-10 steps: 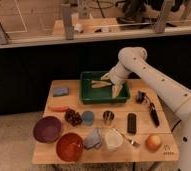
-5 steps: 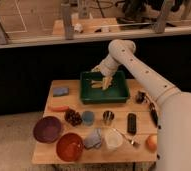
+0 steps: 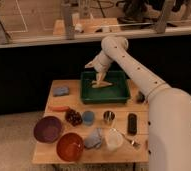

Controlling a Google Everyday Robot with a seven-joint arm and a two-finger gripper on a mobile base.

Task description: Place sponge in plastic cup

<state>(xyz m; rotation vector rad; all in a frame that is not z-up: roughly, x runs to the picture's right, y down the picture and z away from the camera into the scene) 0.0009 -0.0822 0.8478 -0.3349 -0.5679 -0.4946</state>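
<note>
- Largely filling the right side, the white robot arm rises from the lower right, bends at an elbow above the far edge, and reaches down to the left.
- Next is the wooden bench (image 3: 54, 151), which carries everything else.
- A green tray (image 3: 122, 93) sits at the back of the bench with a tan object (image 3: 103, 84) lying in it.
- The gripper (image 3: 97, 74) hangs over the tray's left part, just above the tan object, its fingers spread wide and holding nothing.
- A purple bowl (image 3: 47, 129) and an orange-red bowl (image 3: 70, 146) stand at the front left.
- A pale-blue cloth (image 3: 94, 138) lies beside a whitish translucent cup (image 3: 113, 139) at the front.
- The sponge (image 3: 61, 91) lies flat at the back left corner, left of the tray and well apart from the gripper.
- The plastic cup (image 3: 88, 117) stands upright mid-bench, between a dark red cluster (image 3: 73, 117) and a metal cup (image 3: 108, 116).
</note>
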